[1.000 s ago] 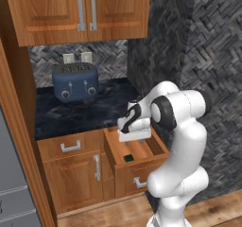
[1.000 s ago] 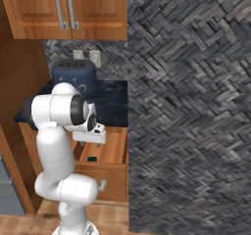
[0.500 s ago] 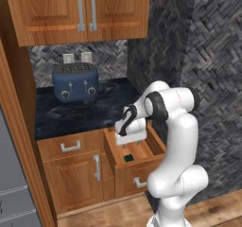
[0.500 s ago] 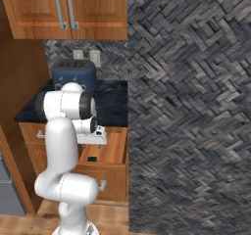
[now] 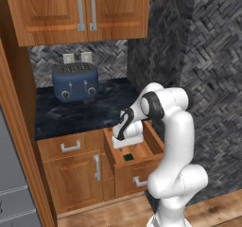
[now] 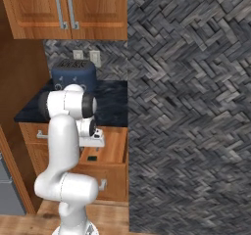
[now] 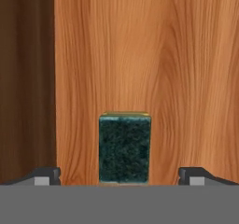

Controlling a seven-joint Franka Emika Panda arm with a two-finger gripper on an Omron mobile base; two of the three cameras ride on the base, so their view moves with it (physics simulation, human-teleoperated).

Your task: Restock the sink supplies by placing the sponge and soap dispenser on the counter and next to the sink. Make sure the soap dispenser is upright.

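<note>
On the wooden floor of the open drawer [image 5: 142, 151] lies the sponge [image 7: 124, 148], dark green face up, below the gripper's [image 7: 119, 176] two fingertips [image 7: 43, 175], touching neither. Its jaws stand spread wide, holding nothing. From the base views the gripper hangs over the drawer, below the counter [image 5: 80, 115].

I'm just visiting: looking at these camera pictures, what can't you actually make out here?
- Sponge in the open drawer: too small in the left base view to tell its faces.
- Gripper: only the fingertips show in the hand view.
</note>
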